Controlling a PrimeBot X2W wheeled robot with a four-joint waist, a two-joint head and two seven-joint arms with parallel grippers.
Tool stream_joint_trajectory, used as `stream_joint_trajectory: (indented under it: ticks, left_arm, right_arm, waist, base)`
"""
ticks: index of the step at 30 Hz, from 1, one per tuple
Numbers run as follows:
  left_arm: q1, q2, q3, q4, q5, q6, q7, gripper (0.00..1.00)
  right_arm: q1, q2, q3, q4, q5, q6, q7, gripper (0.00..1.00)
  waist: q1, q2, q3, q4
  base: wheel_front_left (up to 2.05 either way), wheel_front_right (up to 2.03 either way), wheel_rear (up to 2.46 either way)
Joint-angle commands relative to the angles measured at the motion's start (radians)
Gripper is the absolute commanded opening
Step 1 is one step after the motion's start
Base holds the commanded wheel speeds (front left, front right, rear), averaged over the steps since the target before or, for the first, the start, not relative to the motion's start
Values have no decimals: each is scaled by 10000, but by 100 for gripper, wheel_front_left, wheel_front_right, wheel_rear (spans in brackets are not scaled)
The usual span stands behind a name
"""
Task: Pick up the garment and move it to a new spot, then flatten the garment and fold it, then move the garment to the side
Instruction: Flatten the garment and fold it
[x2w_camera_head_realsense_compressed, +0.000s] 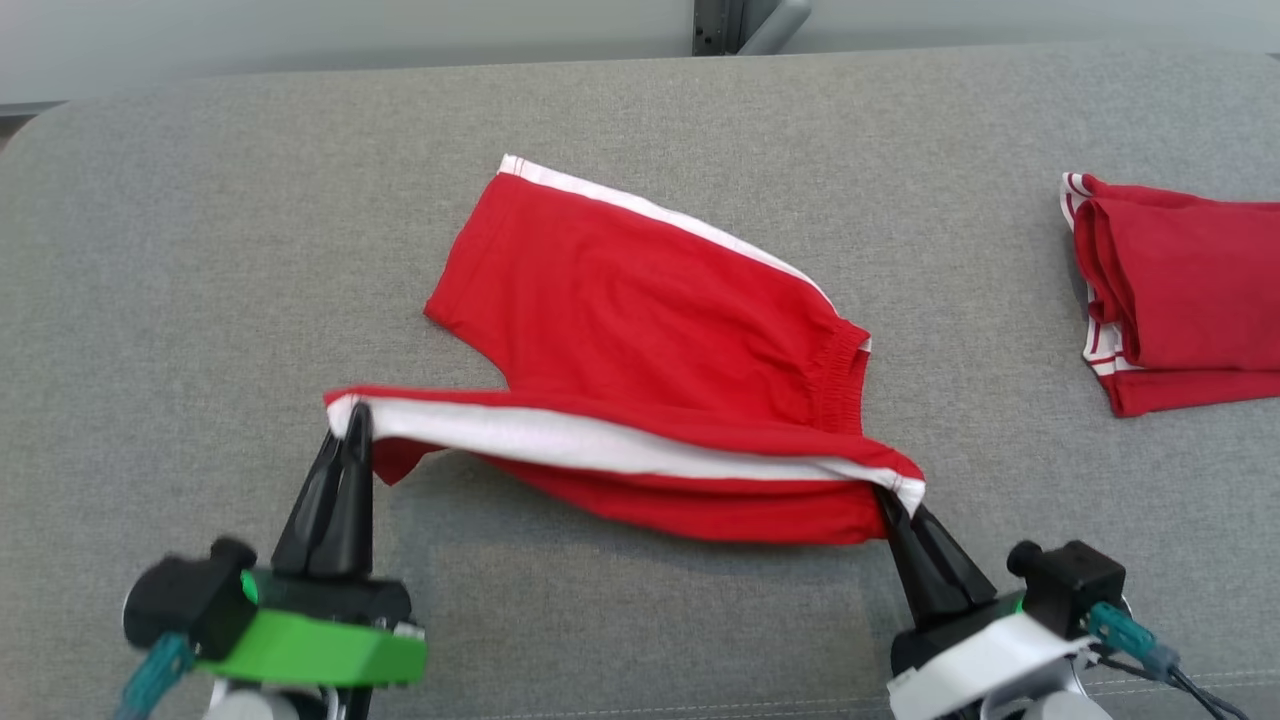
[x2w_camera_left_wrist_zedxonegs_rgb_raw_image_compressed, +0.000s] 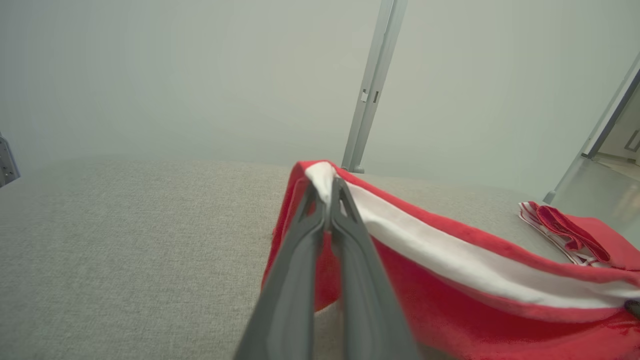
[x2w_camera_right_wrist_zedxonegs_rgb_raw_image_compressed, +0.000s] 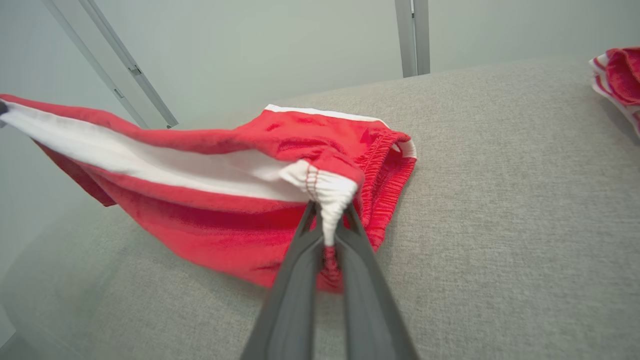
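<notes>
Table (x2w_camera_head_realsense_compressed: 180, 260): grey fabric top.
Shorts (x2w_camera_head_realsense_compressed: 640, 300): red, mid-table; far leg flat, near white-stripe edge lifted taut, prob. for fold-over.
Folded garment (x2w_camera_head_realsense_compressed: 1190, 300): far right, well apart.
Left gripper (x2w_camera_head_realsense_compressed: 348, 425): clamped on hem corner.
Right gripper (x2w_camera_head_realsense_compressed: 893, 500): clamped on waistband corner.

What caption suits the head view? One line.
Left claw and right claw hold the red shorts by one striped edge above grey surface; folded garment at right.
</notes>
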Motion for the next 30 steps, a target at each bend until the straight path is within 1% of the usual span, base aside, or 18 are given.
stream_joint_trajectory:
  ticks: [1, 5, 8, 9, 10, 11, 15, 18, 23, 30]
  left_arm:
    - [-667, 200, -165, 371, -79, 28, -27, 0]
    - [-2127, 588, -604, 1826, -279, 28, -14, 0]
    - [-3363, 733, -921, 3057, -361, 28, -12, 0]
    - [-3766, 751, -1009, 3425, -380, 28, -14, 0]
    - [-3766, 751, -1009, 3425, -380, 28, -14, 0]
    - [-4496, 780, -1186, 4171, -375, 28, -14, 0]
    - [-5823, 790, -1513, 5376, -438, 28, -12, 0]
    - [-6643, 858, -1690, 6120, -361, 28, -14, 0]
    - [-7794, 890, -1845, 6974, -269, 28, -14, 0]
    - [-9128, 971, -2092, 8199, -92, 28, -14, 0]
  right_arm:
    - [-318, 104, -74, 230, 123, -16, -28, 0]
    - [-976, 364, -165, 852, 225, -16, -28, 0]
    - [-1616, 531, -212, 1331, 256, -16, -28, 0]
    - [-1837, 587, -194, 1493, 266, -15, -28, 0]
    - [-1837, 587, -194, 1493, 266, -15, -28, 0]
    - [-2276, 716, -189, 1798, 313, -15, -28, 0]
    - [-3123, 924, -248, 2336, 222, -15, -28, 0]
    - [-3644, 1043, -336, 2611, 153, -15, -28, 0]
    - [-4225, 1113, -467, 2848, 171, -15, -28, 0]
    - [-4760, 1117, -278, 2855, 687, -15, -28, 0]
  waist:
    - [1, 0, 98, -35]
    - [1, 0, 408, -147]
    - [1, 0, 787, -270]
    - [1, 0, 942, -328]
    - [1, 0, 942, -328]
    - [1, 0, 1254, -447]
    - [1, 0, 1875, -667]
    - [1, 0, 2238, -792]
    - [1, 0, 2668, -949]
    - [1, 0, 3113, -1186]
  base:
    - [0, 0, 0]
    - [0, 0, 0]
    - [0, 0, 0]
    - [0, 0, 0]
    - [0, 0, 0]
    - [0, 0, 0]
    - [0, 0, 0]
    - [0, 0, 0]
    - [0, 0, 0]
    - [0, 0, 0]
